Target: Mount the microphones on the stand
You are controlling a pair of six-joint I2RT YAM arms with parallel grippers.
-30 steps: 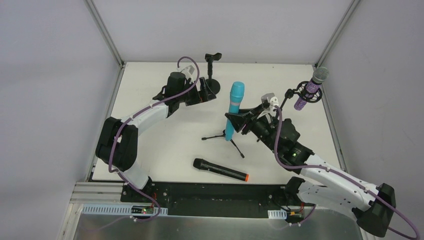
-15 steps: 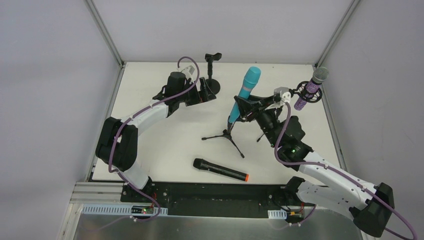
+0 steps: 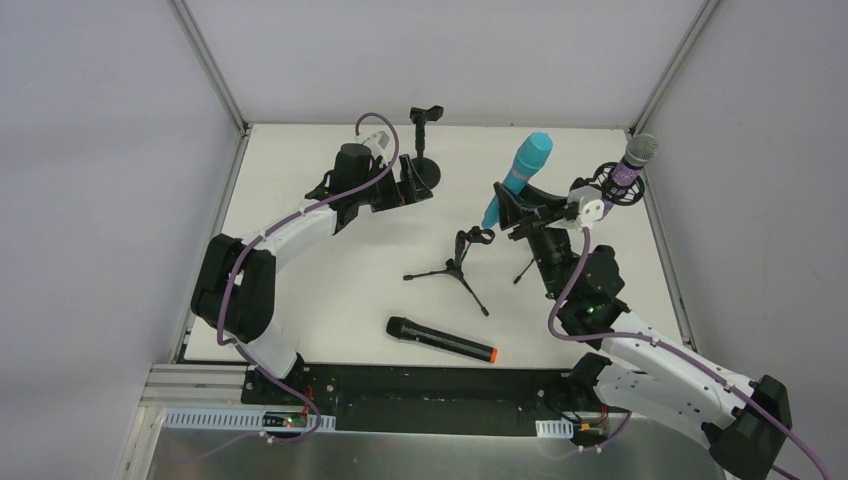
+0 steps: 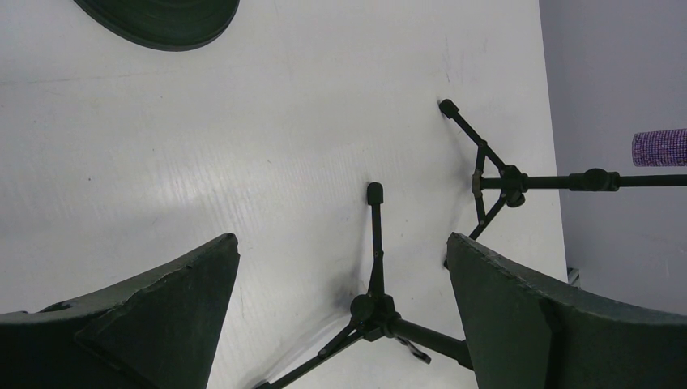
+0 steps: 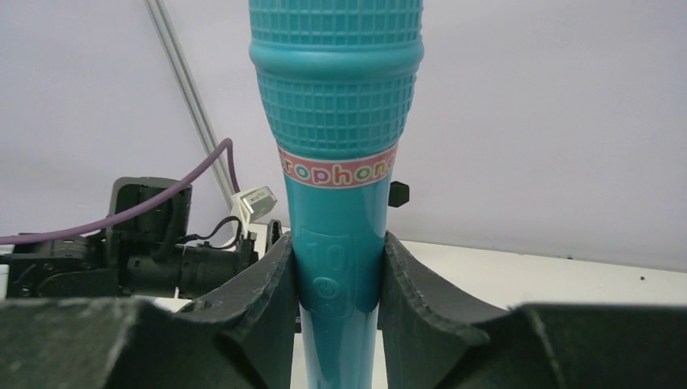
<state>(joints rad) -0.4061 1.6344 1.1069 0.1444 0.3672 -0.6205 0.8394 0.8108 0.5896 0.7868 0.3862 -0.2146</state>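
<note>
My right gripper [image 3: 507,208] is shut on the turquoise microphone [image 3: 517,178] and holds it tilted in the air, up and right of the small tripod stand [image 3: 458,262], whose clip [image 3: 472,237] is empty. In the right wrist view both fingers press on the turquoise handle [image 5: 336,267]. The purple microphone [image 3: 625,175] sits in the right-hand stand. The black microphone with the orange ring [image 3: 440,340] lies flat near the front edge. My left gripper [image 3: 410,185] is open beside the round-base stand [image 3: 425,165], with nothing between its fingers [image 4: 186,308].
The left wrist view looks down on the small tripod [image 4: 374,304], the right stand's legs [image 4: 494,182], the purple handle's end [image 4: 660,147] and the round base's rim [image 4: 158,10]. Grey walls close in the white table [image 3: 330,290] on three sides.
My right gripper has carried the turquoise microphone up and to the right, away from the small tripod's clip, and tilted it more. The left arm has stayed still.
</note>
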